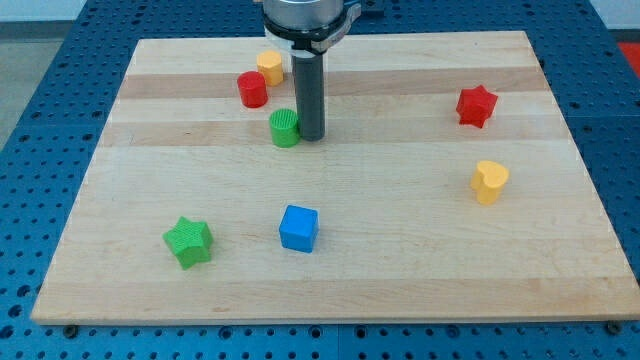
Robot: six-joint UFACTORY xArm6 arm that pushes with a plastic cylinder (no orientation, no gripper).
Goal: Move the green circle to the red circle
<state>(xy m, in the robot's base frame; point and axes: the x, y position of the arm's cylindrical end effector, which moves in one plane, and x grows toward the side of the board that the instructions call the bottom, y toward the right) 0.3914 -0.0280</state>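
My tip [311,136] touches the right side of the green circle [285,128] on the tabletop [400,260]. The red circle [252,89] sits near, up-left of it. The rod is a plain end effector with no jaws to part or close.

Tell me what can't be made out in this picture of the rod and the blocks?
- The arm above the rod: cut off by the view's top edge.
- Whether my tip touches the green circle: they sit side by side, tip on the view's right, any gap too small to tell.
- The yellow block behind the red circle: a bit of its lower left is hidden by the red circle, its shape unclear.
- The board's far edge behind the arm's base: hidden.
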